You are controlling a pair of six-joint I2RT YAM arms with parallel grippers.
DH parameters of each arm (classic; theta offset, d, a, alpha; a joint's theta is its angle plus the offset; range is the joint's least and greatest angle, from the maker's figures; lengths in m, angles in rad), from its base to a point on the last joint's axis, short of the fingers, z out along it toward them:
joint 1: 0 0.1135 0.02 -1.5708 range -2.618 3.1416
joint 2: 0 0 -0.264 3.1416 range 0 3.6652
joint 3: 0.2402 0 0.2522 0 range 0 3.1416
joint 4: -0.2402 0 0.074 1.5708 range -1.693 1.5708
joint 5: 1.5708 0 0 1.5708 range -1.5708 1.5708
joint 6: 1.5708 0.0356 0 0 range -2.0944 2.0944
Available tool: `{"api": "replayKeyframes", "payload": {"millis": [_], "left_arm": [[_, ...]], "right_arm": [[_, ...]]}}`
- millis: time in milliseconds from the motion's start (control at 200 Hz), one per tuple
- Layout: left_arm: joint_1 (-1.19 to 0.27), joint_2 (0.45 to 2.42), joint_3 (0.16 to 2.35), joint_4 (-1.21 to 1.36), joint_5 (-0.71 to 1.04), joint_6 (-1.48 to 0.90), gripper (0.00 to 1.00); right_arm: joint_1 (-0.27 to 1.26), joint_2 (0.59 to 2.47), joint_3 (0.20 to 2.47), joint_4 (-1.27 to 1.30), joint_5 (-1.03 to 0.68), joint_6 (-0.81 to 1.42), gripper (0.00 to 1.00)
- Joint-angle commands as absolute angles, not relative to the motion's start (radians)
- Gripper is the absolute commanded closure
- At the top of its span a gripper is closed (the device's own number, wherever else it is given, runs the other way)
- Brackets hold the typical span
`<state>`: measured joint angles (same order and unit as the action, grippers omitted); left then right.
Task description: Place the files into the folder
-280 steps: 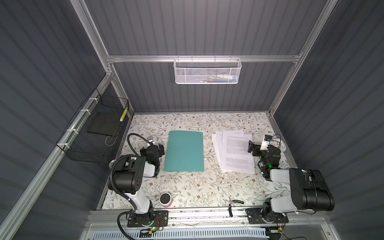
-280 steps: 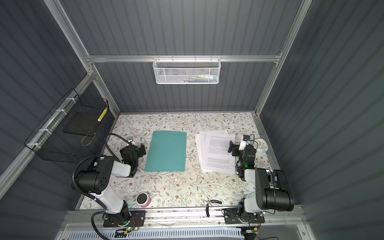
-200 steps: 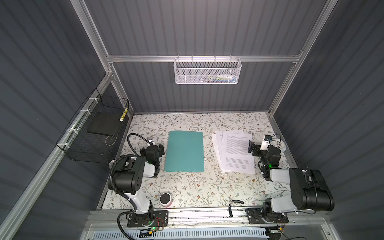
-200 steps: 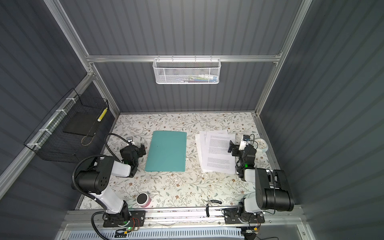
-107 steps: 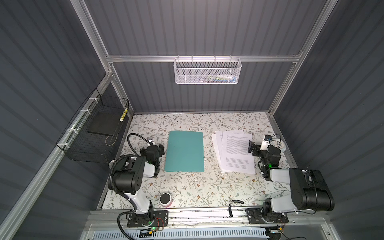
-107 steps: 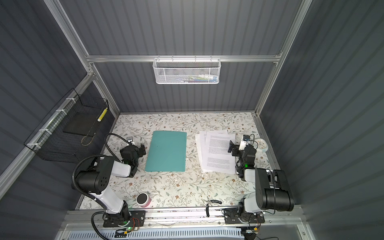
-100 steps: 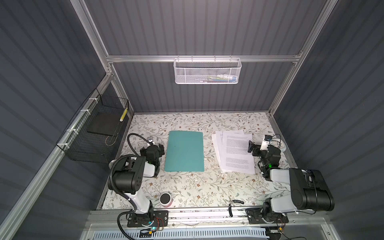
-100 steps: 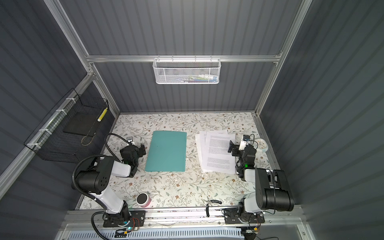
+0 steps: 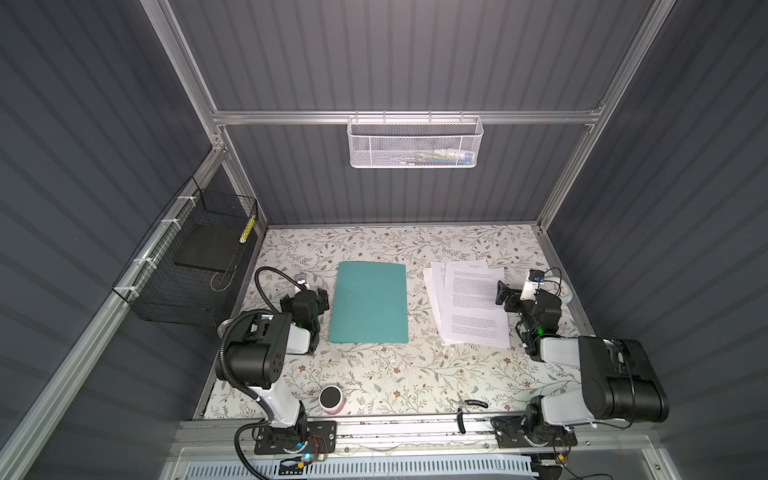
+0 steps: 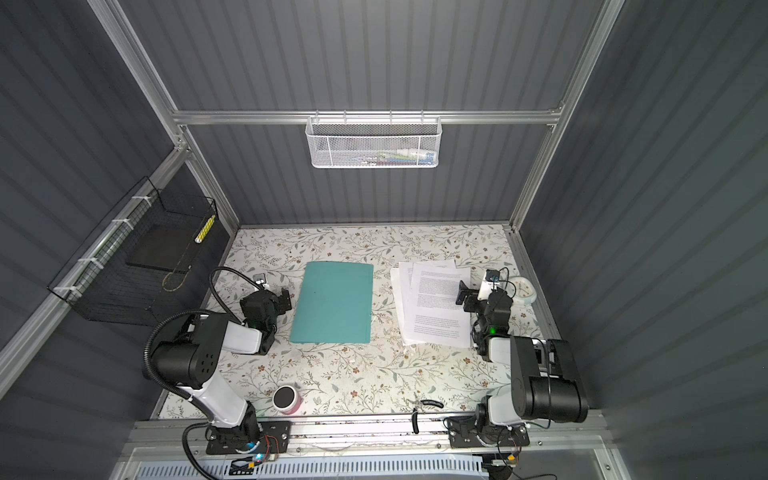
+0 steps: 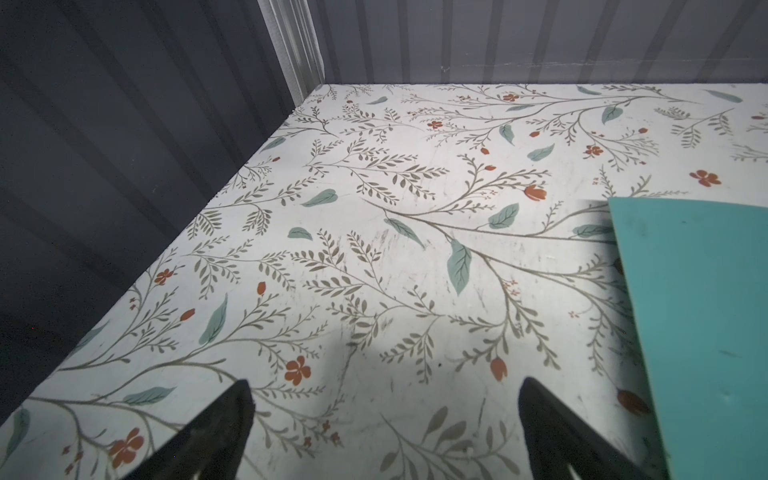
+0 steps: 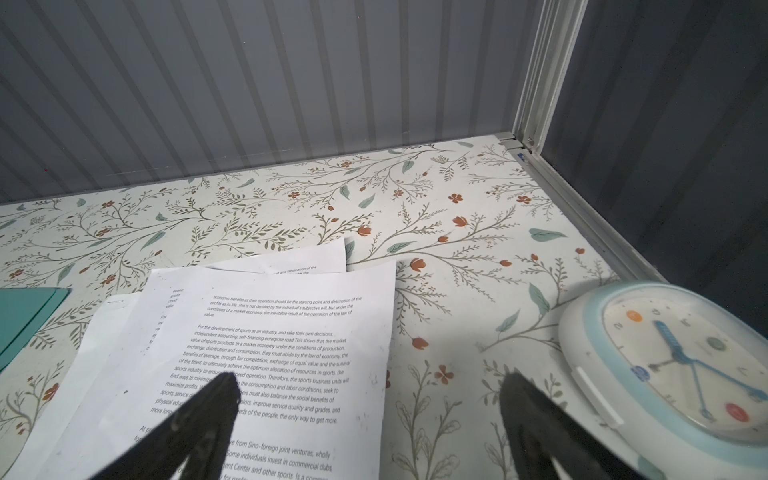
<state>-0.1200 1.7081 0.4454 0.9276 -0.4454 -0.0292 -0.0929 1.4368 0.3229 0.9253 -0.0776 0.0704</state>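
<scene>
Left fingers (image 11: 208, 436) and right fingers (image 12: 199, 424) both spread wide, gripping nothing.
Over the floral worktop (image 9: 374, 374), the left fingers sit low above bare surface just beside the closed teal folder's (image 9: 370, 301) left edge, not touching it. Right of the folder, with a gap between, the files (image 9: 469, 303) lie as a loosely fanned stack of printed sheets. The right fingers hover at the stack's right edge, one over the top sheet, one over bare worktop, and a white-and-blue clock (image 12: 685, 365) lies just beside them by the right wall.
</scene>
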Motion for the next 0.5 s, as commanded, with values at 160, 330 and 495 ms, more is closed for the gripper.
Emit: {"api": "replayKeyframes", "payload": {"millis": [160,330,495], "left_arm": [[-0.175,1.548,0.616,0.588,-0.551,-0.018,0.00],[-0.176,1.430,0.819,0.084,-0.454,-0.357,0.00],[-0.193,1.319,0.825,-0.137,-0.152,-0.546,0.00]], "right_arm": [[-0.066,1.278,0.537,0.457,0.159,0.162,0.01],[-0.013,1.276,0.755,0.068,0.159,0.318,0.01],[0.123,1.235,0.871,-0.194,0.125,0.369,0.01]]}}
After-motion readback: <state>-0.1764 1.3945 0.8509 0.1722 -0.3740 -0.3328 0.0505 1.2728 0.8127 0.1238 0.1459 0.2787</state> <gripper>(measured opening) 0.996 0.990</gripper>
